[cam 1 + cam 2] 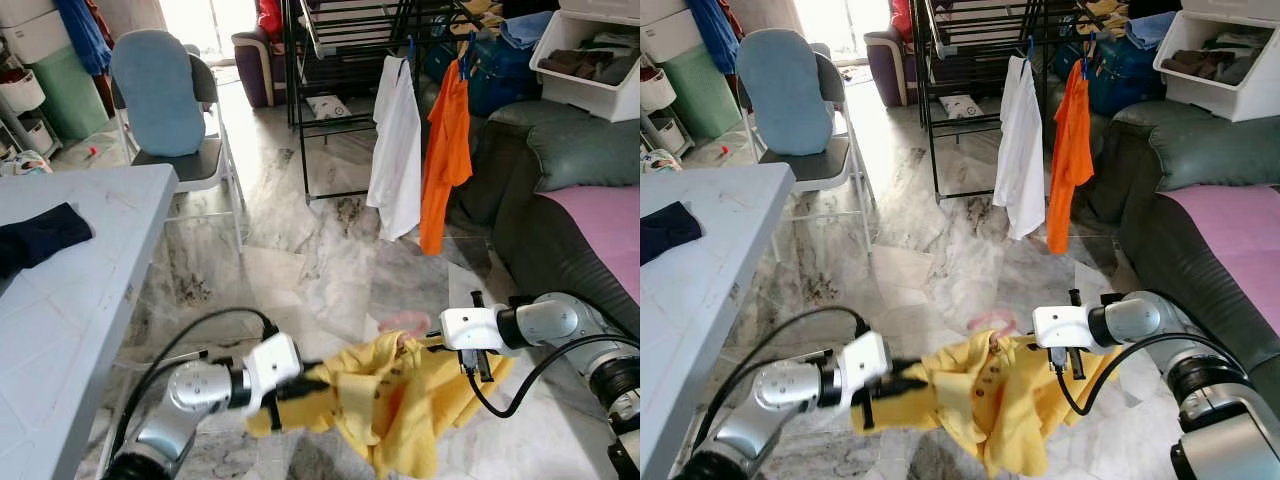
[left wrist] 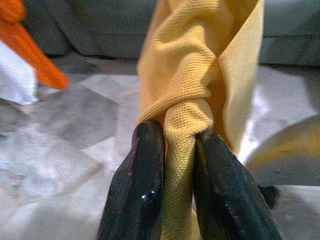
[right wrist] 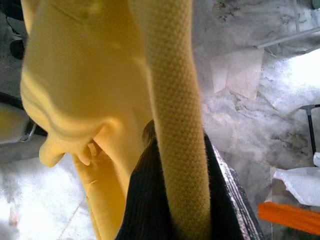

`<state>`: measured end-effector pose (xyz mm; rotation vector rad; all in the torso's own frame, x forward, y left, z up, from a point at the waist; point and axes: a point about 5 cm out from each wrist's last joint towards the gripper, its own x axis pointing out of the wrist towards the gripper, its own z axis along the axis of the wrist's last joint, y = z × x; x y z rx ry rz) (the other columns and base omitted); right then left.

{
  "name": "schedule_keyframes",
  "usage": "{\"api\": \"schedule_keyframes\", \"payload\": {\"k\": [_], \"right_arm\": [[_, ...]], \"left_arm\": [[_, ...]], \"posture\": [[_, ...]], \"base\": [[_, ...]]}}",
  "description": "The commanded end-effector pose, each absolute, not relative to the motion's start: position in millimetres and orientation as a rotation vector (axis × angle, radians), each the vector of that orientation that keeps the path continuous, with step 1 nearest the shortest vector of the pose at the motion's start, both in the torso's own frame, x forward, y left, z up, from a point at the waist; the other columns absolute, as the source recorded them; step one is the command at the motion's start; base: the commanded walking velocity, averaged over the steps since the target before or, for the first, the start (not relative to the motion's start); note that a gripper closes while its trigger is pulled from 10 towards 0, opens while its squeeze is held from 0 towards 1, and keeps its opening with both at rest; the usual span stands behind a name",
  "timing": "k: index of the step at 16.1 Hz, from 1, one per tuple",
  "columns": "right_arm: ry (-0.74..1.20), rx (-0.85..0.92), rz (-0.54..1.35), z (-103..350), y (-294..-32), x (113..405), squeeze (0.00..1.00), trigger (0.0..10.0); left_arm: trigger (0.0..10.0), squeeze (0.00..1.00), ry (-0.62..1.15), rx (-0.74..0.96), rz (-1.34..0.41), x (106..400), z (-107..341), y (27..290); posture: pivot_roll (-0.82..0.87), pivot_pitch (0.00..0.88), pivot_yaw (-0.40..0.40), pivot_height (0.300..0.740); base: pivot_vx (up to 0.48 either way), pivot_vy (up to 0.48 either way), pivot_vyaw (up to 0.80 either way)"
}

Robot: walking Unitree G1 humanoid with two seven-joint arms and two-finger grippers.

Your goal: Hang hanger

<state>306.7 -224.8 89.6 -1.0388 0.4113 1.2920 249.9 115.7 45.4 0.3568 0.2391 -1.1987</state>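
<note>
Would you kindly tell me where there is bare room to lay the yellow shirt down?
The grey tabletop is bare beside the dark folded cloth. Marble floor lies open between the blue-backed chair and the black drying rack. The rack has just one white and one orange shirt hanging.

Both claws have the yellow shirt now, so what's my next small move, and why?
Probably walk forward toward the drying rack. The yellow shirt is pinched in the left claw and right claw, low over the floor, while the white shirt and orange shirt hang well ahead.

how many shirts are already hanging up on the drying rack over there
2. A white shirt hangs on the black drying rack, and an orange shirt hangs right beside it, nearer the sofa. Others may be hidden higher up.
</note>
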Motion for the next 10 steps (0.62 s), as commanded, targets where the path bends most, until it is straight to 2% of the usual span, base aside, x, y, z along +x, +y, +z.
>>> {"api": "schedule_keyframes", "payload": {"k": [1, 6, 10], "right_arm": [[0.374, -1.061, 1.266, 96, -222, 312, 0.00, 0.0], [0.344, -1.061, 1.072, 95, -224, 322, 0.00, 0.0], [0.306, -0.928, 0.897, 92, -223, 327, 0.00, 0.0]], "left_arm": [[10.0, 1.00, 0.206, 0.376, -1.152, 255, 49, 121], [10.0, 1.00, 0.058, 0.417, -0.986, 268, 62, 131], [10.0, 1.00, 0.076, 0.243, -0.819, 272, 63, 139]], "posture": [[-0.12, 0.000, 0.033, 0.740], [-0.12, 0.000, 0.030, 0.740], [-0.13, 0.000, 0.031, 0.740]], "base": [[0.000, 0.000, 0.00], [0.000, 0.000, 0.00], [0.000, 0.000, 0.00]]}}
